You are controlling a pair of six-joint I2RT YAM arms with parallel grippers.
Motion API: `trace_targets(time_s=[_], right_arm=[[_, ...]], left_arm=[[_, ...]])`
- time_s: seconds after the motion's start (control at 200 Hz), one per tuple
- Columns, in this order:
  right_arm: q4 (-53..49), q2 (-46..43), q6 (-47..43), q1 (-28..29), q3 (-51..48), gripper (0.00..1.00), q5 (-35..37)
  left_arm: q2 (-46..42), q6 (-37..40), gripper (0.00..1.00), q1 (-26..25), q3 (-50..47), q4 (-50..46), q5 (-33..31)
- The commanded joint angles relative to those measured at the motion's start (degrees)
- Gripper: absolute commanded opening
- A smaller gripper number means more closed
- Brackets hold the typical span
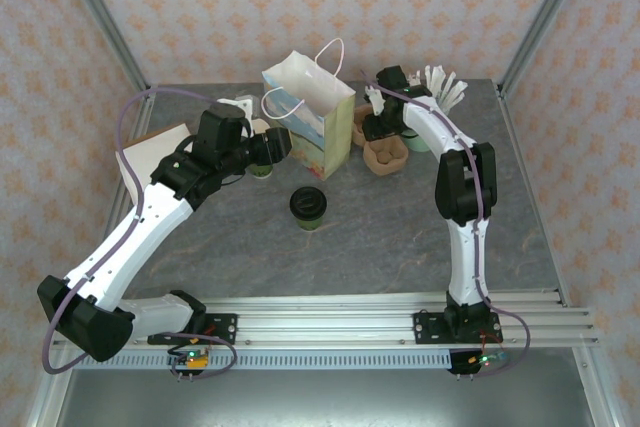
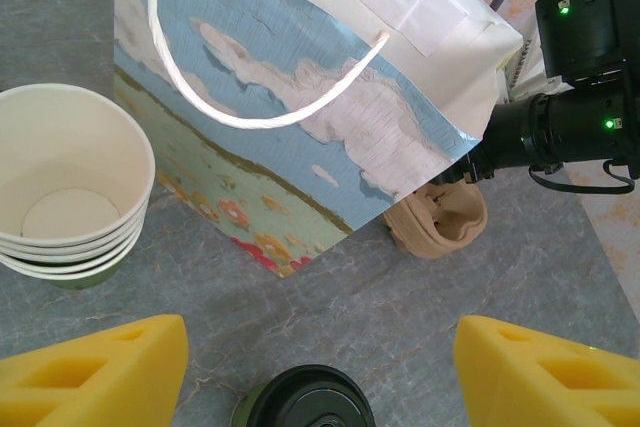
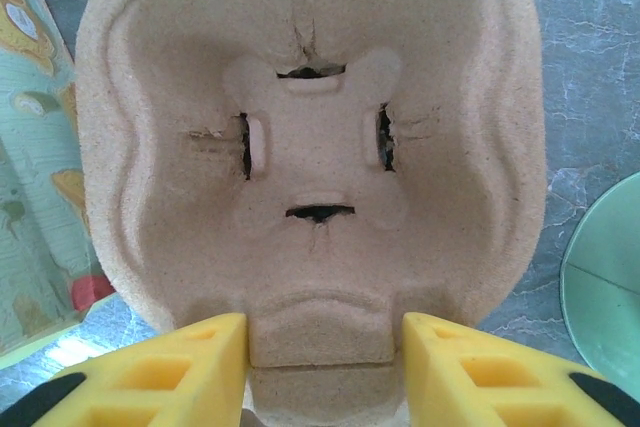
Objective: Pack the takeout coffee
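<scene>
Patterned wallpaper closes in a grey marbled table (image 1: pixel 400 237). The coffee (image 1: pixel 308 205), black lid on, stands in the middle of it, just near of the paper bag (image 1: pixel 310 112) and touching nothing. It is not yet packed.

The right pincer (image 3: pixel 325 347) is just right of the bag. Its yellow fingers are on either side of the middle bridge of the cup carrier (image 3: pixel 310 147), so it looks ready to clamp on that bridge. The left pincer (image 2: pixel 320 367) hangs by the left side of the bag, fingers well apart and holding nothing, with the coffee lid at the near edge of its view.

I judge the step in hand to be fetching the carrier. Next, the carrier probably has to be lifted off the table without slipping from that thin bridge. It then wants setting down where the coffee can drop into its well. The left pincer would have to come down around the cup.

By count:
- one bag
- one lidded coffee
- one carrier that I can make out
- one stack of cups (image 2: pixel 70 187), showing four rims as far as I can tell
- one green cup (image 3: pixel 610 277) holding white sticks (image 1: pixel 445 87), which are too small to count
</scene>
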Motion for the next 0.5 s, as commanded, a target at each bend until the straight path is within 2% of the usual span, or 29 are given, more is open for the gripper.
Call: trace_targets(time_s=[0.0,0.29,0.495], right_arm=[[-2.8,1.0,-1.3,-0.3,1.6,0.45,1.7],[-4.5,2.4,-2.4,-0.3,3.1,0.45,3.4],[-4.8,2.6,-2.5,-0.3,3.3,0.4,2.9]], left_arm=[[-0.9,1.0,0.72,-0.4,-0.1,-0.7,-1.5],[-0.5,0.9,0.72,-0.3,0.2,-0.6,-1.3],[-0.1,0.9,0.72,-0.4,0.3,-0.4,-1.1]])
